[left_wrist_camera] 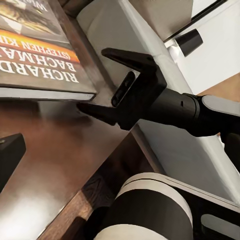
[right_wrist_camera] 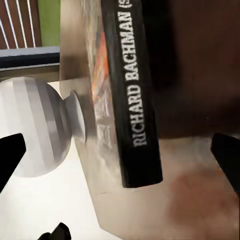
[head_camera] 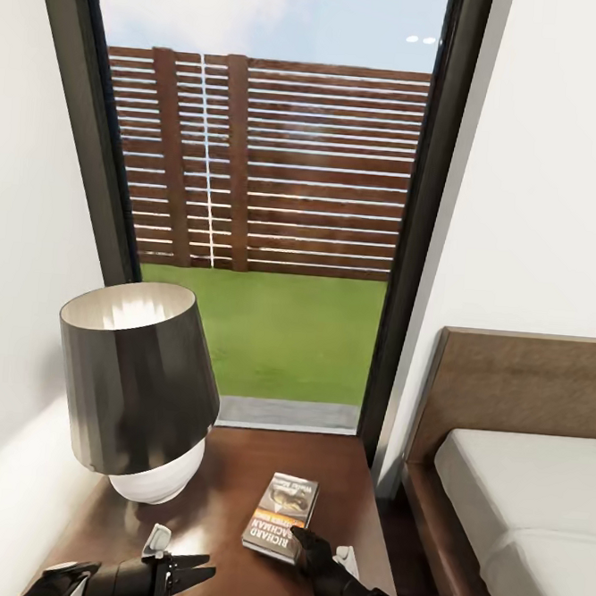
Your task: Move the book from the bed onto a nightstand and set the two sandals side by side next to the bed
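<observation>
Both arms matte black near wrist, white-grey shell segments behind; right gripper (left_wrist_camera: 102,80) black, tapered pointed fingers

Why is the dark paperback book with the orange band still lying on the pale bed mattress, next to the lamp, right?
Not on the mattress: the head view shows the dark paperback book with the orange band lying on the glossy brown wooden nightstand, near the dark-shaded lamp.

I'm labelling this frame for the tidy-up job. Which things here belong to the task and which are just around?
Task things:
- book, lying flat on the nightstand
- bed, to the right
- right gripper, open at the book's near edge
- left gripper, open over the nightstand

Just around:
- lamp on the nightstand
- window, with fence and lawn outside
</observation>
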### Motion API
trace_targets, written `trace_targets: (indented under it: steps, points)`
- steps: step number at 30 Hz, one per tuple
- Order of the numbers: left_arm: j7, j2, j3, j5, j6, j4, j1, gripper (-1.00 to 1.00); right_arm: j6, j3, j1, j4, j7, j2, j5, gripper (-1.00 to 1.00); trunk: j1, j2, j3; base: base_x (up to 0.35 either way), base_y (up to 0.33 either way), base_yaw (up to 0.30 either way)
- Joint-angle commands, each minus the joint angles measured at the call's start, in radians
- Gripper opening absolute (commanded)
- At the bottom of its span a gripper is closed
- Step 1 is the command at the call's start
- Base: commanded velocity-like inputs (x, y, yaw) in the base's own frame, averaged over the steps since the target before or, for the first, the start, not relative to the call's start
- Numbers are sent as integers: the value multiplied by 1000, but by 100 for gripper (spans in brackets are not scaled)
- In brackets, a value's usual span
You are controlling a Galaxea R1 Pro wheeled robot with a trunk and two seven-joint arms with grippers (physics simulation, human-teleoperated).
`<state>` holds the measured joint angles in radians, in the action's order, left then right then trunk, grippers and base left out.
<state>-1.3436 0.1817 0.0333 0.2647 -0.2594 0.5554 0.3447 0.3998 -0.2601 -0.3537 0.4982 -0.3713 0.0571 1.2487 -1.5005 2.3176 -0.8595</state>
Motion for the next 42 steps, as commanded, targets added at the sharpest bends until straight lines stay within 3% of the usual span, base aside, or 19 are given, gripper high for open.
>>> trace_targets:
  steps: [1, 17, 42]
  points:
    - [-2, 1, 4, 7, -11, 0, 0, 100, 2, -2, -1, -1, -1, -1, 6, 100, 0, 0, -1, 0, 0, 0]
    - [-2, 1, 2, 7, -10, -25, 0, 100, 2, -2, -1, -1, -1, 0, 6, 100, 0, 0, -1, -7, 0, 0]
    - [2, -1, 4, 7, -9, -25, 0, 100, 2, -3, -1, -1, -2, 1, 6, 100, 0, 0, -1, -280, 0, 0]
